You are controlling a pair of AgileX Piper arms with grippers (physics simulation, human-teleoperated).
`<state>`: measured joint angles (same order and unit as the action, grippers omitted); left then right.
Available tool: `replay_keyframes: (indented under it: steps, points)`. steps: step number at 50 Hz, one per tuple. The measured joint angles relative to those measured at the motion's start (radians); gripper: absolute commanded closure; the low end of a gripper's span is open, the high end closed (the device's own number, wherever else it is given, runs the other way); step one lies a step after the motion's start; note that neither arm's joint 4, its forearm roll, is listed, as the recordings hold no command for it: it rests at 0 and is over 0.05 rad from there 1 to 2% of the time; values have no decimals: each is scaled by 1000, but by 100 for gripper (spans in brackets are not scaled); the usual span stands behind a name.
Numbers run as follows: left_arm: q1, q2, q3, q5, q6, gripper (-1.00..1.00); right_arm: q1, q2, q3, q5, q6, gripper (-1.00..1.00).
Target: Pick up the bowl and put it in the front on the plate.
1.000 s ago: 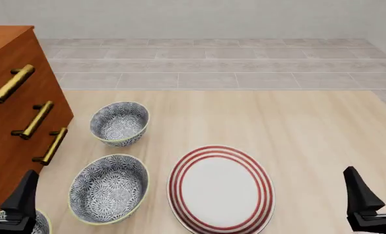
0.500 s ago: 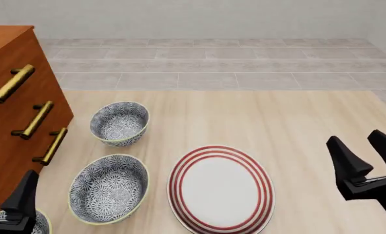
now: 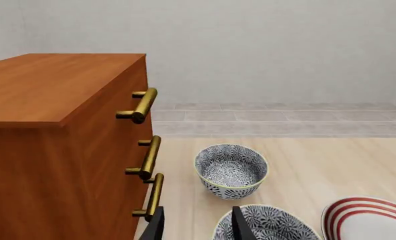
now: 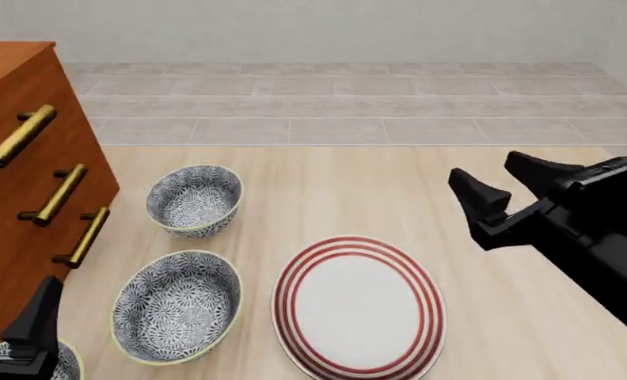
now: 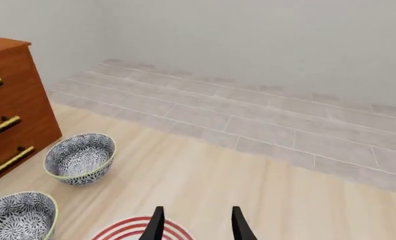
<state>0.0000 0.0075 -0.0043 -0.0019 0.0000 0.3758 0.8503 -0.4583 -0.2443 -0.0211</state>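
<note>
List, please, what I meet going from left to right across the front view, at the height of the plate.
Left claw at the edge, then the nearer bowl, then the plate, then the right arm's black body.

You've got two full bowls in view: front bowl (image 4: 176, 306) and back bowl (image 4: 195, 199), both blue-grey and white floral inside and out, pale yellow rims. A third bowl (image 4: 69, 362) at the corner shows the same print. Plate (image 4: 358, 307) is white with three red rings near its edge. Cabinet (image 4: 23, 182) is reddish-brown wood, brass handles (image 4: 58, 195). Table (image 4: 419, 198) is pale wood grain. Both grippers, right (image 4: 502, 184) and left (image 4: 23, 332), are black.
</note>
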Motion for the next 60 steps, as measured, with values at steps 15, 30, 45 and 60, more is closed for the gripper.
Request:
replay_keyframes:
  steps: [15,30,45,60]
  points:
    - [0,0,0,0,0,-100,121,228,-179,51,-2,-100]
    - [0,0,0,0,0,-100,176,392,-329,120,31,-100]
    - [0,0,0,0,0,-100,222,574,-530,249,75,-100]
    - [0,0,0,0,0,-100,263,735,-708,374,89,-100]
